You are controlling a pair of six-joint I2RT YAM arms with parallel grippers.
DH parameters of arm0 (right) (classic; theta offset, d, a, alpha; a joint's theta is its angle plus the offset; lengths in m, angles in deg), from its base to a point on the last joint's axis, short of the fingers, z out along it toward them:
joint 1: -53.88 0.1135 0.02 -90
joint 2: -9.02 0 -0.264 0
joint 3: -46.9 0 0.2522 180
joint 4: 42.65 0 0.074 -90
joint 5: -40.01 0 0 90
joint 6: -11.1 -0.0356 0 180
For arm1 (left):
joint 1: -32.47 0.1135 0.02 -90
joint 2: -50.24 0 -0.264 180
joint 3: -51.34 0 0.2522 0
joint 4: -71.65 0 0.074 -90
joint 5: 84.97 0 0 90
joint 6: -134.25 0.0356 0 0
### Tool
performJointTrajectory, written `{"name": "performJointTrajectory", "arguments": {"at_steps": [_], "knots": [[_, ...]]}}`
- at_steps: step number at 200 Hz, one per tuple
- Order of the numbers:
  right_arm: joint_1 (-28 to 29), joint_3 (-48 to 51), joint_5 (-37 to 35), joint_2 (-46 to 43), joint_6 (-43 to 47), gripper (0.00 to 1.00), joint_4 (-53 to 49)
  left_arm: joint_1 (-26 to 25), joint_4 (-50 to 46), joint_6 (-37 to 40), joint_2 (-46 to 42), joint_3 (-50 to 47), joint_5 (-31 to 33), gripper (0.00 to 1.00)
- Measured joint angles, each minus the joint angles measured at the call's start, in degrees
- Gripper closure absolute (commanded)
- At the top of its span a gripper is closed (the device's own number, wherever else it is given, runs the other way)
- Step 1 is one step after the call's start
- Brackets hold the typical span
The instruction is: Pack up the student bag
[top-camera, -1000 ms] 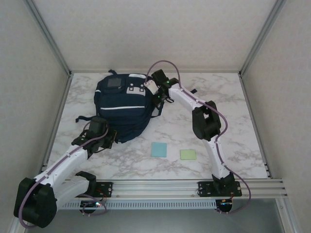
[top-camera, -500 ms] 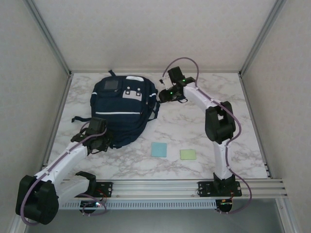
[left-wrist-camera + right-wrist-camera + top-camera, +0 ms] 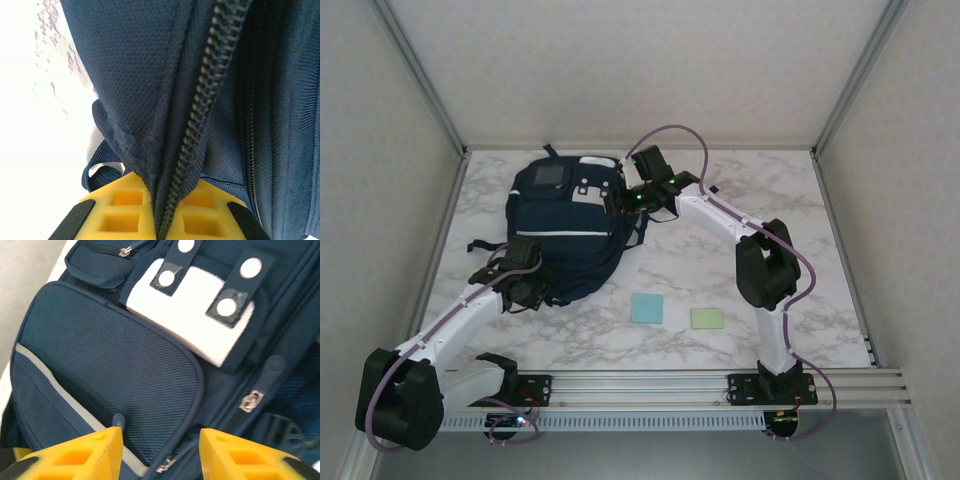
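Right arm has swung back left since half a second ago: right gripper (image 3: pixel 618 204) now sits over the top right edge of the student bag (image 3: pixel 565 225), before it was off the bag's side. Left arm about the same, bag barely shifted. Marble table (image 3: pixel 720 260) under everything. Bag lies flat, its low end at the left gripper (image 3: pixel 533 290), its top end under the right one. In the left wrist view the left gripper is clamped on the bag: a fold of navy fabric with the zipper (image 3: pixel 202 110) runs up from between its yellow fingers (image 3: pixel 122 210), pads close on either side. In the right wrist view the right gripper's fingers (image 3: pixel 75 452) are spread apart with nothing between them, over the bag, contact unclear. Textured front pocket (image 3: pixel 110 370) is just ahead of them, the white patch (image 3: pixel 192 327) with two dark straps further ahead, and a metal zip pull (image 3: pixel 251 401) ahead on the right-finger side. Blue square (image 3: pixel 647 307) and green square (image 3: pixel 707 318) lie flat on the table near each other, not touching, right of the left gripper, well apart from both grippers
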Motion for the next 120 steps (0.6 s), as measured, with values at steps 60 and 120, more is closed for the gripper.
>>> {"name": "performJointTrajectory", "arguments": {"at_steps": [60, 120], "knots": [[1.6, -0.9, -1.4, 5.2, -7.1, 0.57, 0.7, -2.6, 0.1, 0.8, 1.6, 1.7, 1.9, 1.00], [2.5, 2.1, -1.7, 5.2, -12.3, 0.60, 3.0, -5.3, 1.7, 0.5, 5.3, 2.2, 4.2, 1.00]]}}
